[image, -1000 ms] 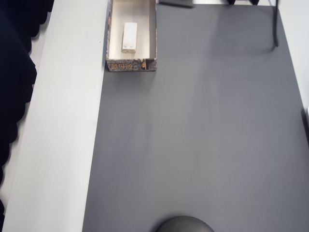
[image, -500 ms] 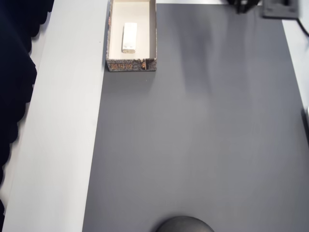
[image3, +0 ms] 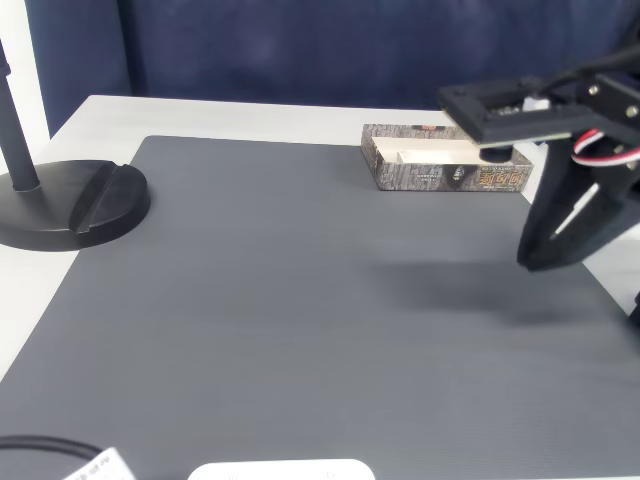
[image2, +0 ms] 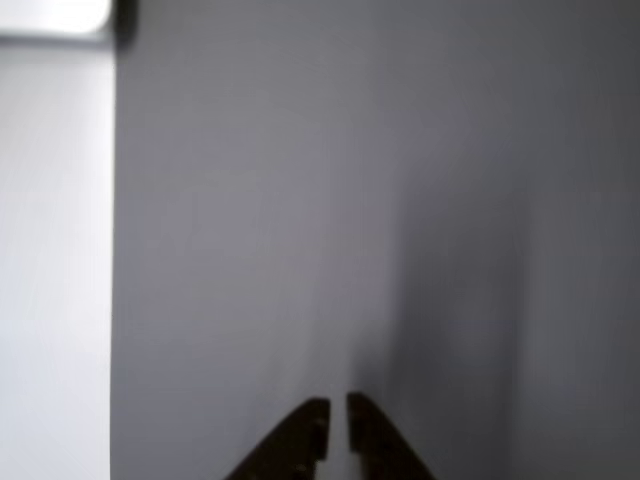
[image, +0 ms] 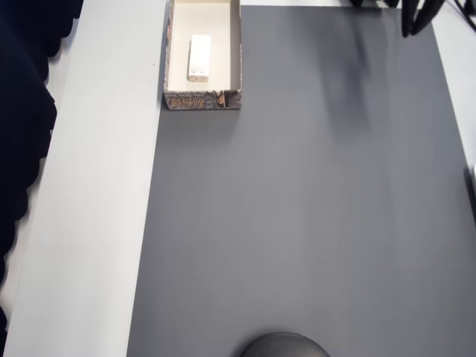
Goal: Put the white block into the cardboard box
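White block (image: 199, 57) in box (image: 235, 52), claw (image: 416, 21) well apart

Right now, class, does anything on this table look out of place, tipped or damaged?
Nothing stands out. The white block lies flat inside the cardboard box, which sits upright at the mat's edge, and the gripper holds nothing.

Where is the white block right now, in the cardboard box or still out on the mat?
In. In the overhead view the white block lies flat on the cream floor of the cardboard box, walls on every side.
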Controlling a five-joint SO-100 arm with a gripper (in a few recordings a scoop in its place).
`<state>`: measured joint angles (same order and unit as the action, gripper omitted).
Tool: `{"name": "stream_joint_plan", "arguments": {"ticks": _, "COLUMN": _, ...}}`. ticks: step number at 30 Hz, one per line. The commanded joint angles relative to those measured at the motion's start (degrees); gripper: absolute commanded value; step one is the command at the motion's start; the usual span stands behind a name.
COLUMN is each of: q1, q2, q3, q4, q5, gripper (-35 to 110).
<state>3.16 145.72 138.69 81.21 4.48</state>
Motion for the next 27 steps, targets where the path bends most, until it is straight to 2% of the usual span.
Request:
{"name": "stream_joint_plan", "arguments": {"ticks": 1, "q1": -0.8, "q2": 8.3, "q3": 5.7, "q4": -2.1, "q5": -1.6, "gripper": -2}}
{"name": "stream_joint_plan", "arguments": {"ticks": 13, "q1": -2.4, "q2": 27.6, "q3": 24.3, "q4": -8.3, "q5": -1.9, "gripper": -2}}
{"name": "stream_joint_plan", "arguments": {"ticks": 27, "q1": -0.8, "q2": 40.4, "q3": 32.2, "q4": -8.7, "q5": -0.2, "gripper": -2}}
